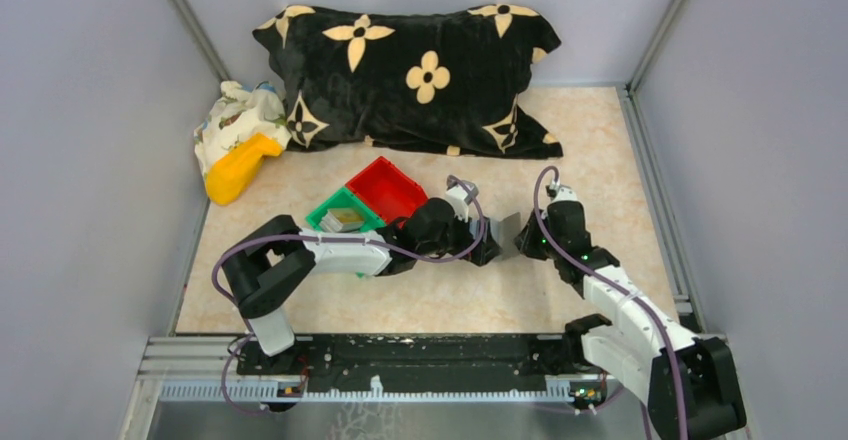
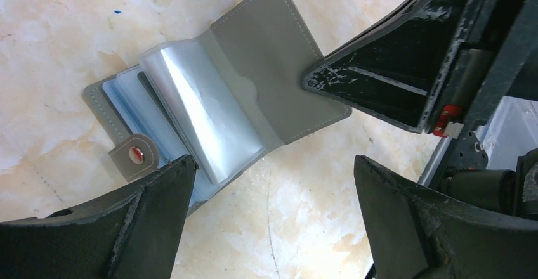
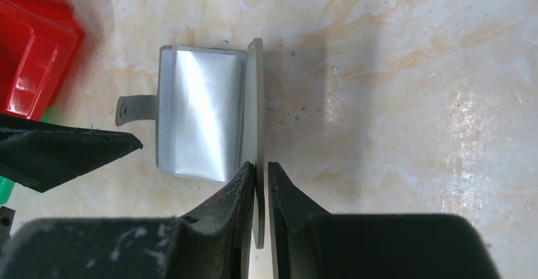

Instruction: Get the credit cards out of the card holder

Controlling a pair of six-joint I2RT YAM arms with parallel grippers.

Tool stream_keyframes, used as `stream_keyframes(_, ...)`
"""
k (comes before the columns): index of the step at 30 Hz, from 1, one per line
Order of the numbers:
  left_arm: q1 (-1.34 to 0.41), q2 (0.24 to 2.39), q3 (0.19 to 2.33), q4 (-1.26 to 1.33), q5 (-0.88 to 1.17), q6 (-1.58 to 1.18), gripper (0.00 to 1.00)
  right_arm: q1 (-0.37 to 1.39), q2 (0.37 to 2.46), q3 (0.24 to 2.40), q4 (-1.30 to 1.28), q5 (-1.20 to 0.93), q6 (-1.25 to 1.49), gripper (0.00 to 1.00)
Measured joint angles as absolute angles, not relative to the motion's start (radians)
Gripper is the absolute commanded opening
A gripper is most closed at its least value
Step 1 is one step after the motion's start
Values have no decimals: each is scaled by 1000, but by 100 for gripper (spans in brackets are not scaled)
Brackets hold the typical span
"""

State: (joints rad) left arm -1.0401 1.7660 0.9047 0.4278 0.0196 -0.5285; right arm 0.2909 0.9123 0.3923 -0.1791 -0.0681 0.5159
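The grey card holder (image 1: 506,230) lies open on the table between the two grippers. In the left wrist view its grey cover (image 2: 266,57) stands up and shiny clear sleeves (image 2: 203,114) fan out, with a snap tab (image 2: 134,155) at the left. My right gripper (image 3: 261,165) is shut on the edge of the raised cover (image 3: 255,101). My left gripper (image 2: 274,165) is open and empty, its left fingertip (image 2: 171,184) close to the near edge of the sleeves. I cannot tell whether cards sit in the sleeves.
A green bin (image 1: 327,212) holding a small pale item and a red bin (image 1: 385,190) stand just left of the holder. A black flowered pillow (image 1: 410,70) lies at the back. A patterned cloth with a yellow object (image 1: 235,172) lies at the back left.
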Motion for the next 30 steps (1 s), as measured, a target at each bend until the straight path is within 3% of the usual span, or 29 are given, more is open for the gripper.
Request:
stream_keyframes(14, -1041, 1766, 944, 435, 110, -527, 100, 291, 913, 366, -157, -70, 520, 10)
stream_keyframes(30, -1041, 1805, 957, 406, 25, -519, 100, 291, 913, 352, -150, -70, 520, 10)
